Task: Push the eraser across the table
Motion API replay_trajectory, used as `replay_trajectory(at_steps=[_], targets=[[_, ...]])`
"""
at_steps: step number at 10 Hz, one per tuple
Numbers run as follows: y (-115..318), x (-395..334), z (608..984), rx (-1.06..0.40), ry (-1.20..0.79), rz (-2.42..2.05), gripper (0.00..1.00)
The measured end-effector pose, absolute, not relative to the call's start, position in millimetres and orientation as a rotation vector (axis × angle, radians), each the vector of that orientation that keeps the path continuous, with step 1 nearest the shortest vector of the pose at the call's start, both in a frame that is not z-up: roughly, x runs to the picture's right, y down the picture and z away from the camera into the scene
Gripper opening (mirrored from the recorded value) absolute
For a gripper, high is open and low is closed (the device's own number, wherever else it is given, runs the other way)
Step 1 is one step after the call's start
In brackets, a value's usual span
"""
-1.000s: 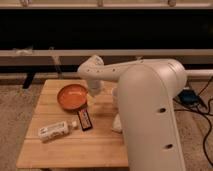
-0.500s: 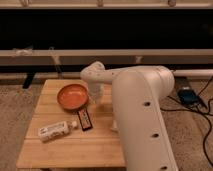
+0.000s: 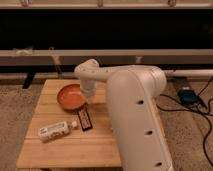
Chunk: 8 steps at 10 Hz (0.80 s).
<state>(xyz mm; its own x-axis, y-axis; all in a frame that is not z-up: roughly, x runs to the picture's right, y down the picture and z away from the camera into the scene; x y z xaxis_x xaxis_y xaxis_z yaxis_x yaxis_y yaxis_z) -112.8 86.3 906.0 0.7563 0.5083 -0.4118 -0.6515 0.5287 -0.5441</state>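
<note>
Heads up, your scene: light plank bench (image 3: 60, 150) sits on speckled carpet (image 3: 15, 115), dark wall behind, white rail (image 3: 45, 52) running across it. Eraser (image 3: 86, 120) lies flat mid-bench, long side pointing away from camera, just in front of orange bowl (image 3: 70, 97). White bottle (image 3: 57, 130) lies just left of it. Pincer (image 3: 89, 95) hangs by bowl's right rim, just behind eraser. Released or clenched, can't tell. Big white arm (image 3: 135, 115) covers bench's right side. Dark box (image 3: 187, 96) with cables on floor, right.
</note>
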Motion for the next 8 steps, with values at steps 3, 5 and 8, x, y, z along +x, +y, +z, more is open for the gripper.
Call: replay_trajectory(at_steps=[3,5,8], targets=[[97,-131,906,-0.768,0.187,0.671,0.0],[103,-144,904,-0.783,0.172,0.654,0.0],[114,-160,900,-0.803,0.159,0.619,0.0]])
